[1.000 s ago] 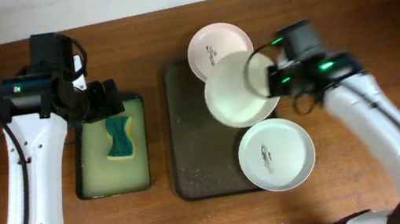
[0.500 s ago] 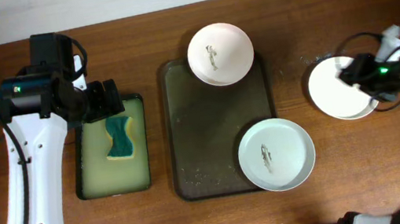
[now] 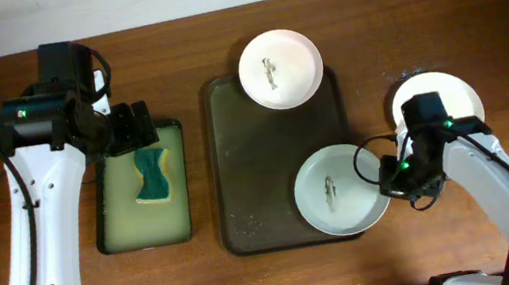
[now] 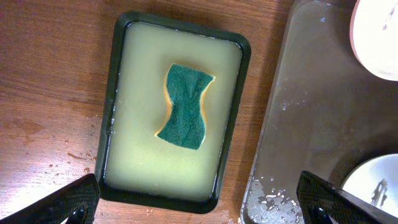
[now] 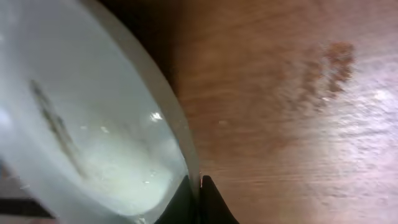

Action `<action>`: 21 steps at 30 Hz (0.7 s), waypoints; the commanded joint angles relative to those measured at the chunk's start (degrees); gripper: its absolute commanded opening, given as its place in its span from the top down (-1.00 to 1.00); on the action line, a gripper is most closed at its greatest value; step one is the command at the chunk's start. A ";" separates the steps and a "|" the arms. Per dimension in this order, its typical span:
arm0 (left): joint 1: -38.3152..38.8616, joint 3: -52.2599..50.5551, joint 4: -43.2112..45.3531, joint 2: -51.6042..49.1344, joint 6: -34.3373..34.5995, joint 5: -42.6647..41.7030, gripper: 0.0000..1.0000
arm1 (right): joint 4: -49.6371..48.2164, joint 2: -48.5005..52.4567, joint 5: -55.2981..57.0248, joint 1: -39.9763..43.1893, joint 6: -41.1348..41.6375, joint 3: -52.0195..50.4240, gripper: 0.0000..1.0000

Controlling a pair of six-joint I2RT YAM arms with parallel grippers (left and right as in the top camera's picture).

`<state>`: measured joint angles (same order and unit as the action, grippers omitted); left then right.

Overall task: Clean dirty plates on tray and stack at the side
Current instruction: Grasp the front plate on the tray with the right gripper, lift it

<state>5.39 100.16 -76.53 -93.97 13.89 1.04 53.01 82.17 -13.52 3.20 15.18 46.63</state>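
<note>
The dark brown tray (image 3: 256,152) lies mid-table. A white plate (image 3: 281,68) with a dark smear sits over its far edge. A second smeared plate (image 3: 341,190) sits at the tray's near right corner. My right gripper (image 3: 393,178) is shut on this plate's right rim; the right wrist view shows the fingers (image 5: 199,196) pinching the rim of the plate (image 5: 81,124). A third plate (image 3: 459,92), white with no smear showing, lies on the table at the right, partly hidden by my right arm. My left gripper (image 3: 131,129) is open above the black-rimmed tray, its fingers at the left wrist view's lower corners (image 4: 199,208).
A black-rimmed tray (image 3: 139,188) with a pale green floor holds a green and yellow sponge (image 3: 152,173); both show in the left wrist view, tray (image 4: 233,93) and sponge (image 4: 185,106). Water drops lie on the brown tray's near left part (image 4: 273,199).
My right arm left the plate it carried on the table at the right, came back left, and closed on the near plate's rim. That plate has shifted a little left. The left arm has not moved.
</note>
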 commanded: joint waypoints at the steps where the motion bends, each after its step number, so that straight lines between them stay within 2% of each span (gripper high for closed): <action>1: -0.04 0.17 0.17 0.09 -0.26 -0.17 -0.99 | -3.30 -0.92 -12.46 -3.78 -1.40 3.17 0.92; 2: -0.04 0.17 0.17 0.09 -0.26 -0.17 -0.99 | -7.37 -0.79 -12.92 -7.45 1.11 3.15 0.92; 4: -0.04 0.17 0.17 0.09 -0.26 -0.17 -0.99 | -12.85 1.92 -3.10 -14.82 15.47 3.15 0.92; 5: -0.04 0.17 0.17 0.09 -0.26 -0.17 -0.99 | -15.89 4.02 -0.94 -17.33 17.05 3.15 0.92; 6: -0.04 0.17 0.17 0.09 -0.26 -0.17 -0.99 | -19.43 6.84 -0.55 -18.62 16.57 3.15 0.91; 8: -0.04 0.17 1.64 0.09 -0.26 -0.17 -0.99 | -21.18 7.48 -0.90 -18.49 10.34 3.82 0.67; 11: -0.04 0.15 1.84 -0.02 -0.26 -1.44 -0.99 | -12.26 3.69 -0.81 -18.51 -2.64 12.50 0.31; 12: -0.02 -0.72 1.77 -1.18 -0.22 -1.46 -1.00 | -8.76 2.71 -0.74 -18.51 -4.98 15.52 0.29; 14: -0.04 -7.93 5.40 -3.30 0.20 -1.33 -0.71 | -6.43 2.25 -0.79 -18.51 -5.53 17.25 0.28; 15: -0.04 -16.33 12.87 -4.66 0.17 -1.25 -0.53 | -5.62 2.29 -0.76 -18.51 -5.53 17.25 0.28; 17: -0.04 -25.57 23.98 -7.34 0.17 -1.27 -0.22 | -5.33 2.29 -0.74 -18.51 -5.55 17.25 0.28; 18: -0.04 -30.03 31.39 -9.79 0.15 -1.27 0.11 | -5.18 2.29 -0.76 -18.51 -5.55 17.22 0.28; 19: -0.04 -31.34 34.12 -11.61 0.13 -1.11 0.22 | -5.20 2.29 -0.76 -18.51 -5.53 17.25 0.28; 21: -0.04 -32.04 37.57 -16.06 0.15 0.94 0.25 | -4.98 2.29 -0.76 -18.51 -5.53 17.25 0.28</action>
<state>5.39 69.12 -41.34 -105.67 14.20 0.25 47.88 84.79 -14.81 -14.85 10.28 63.20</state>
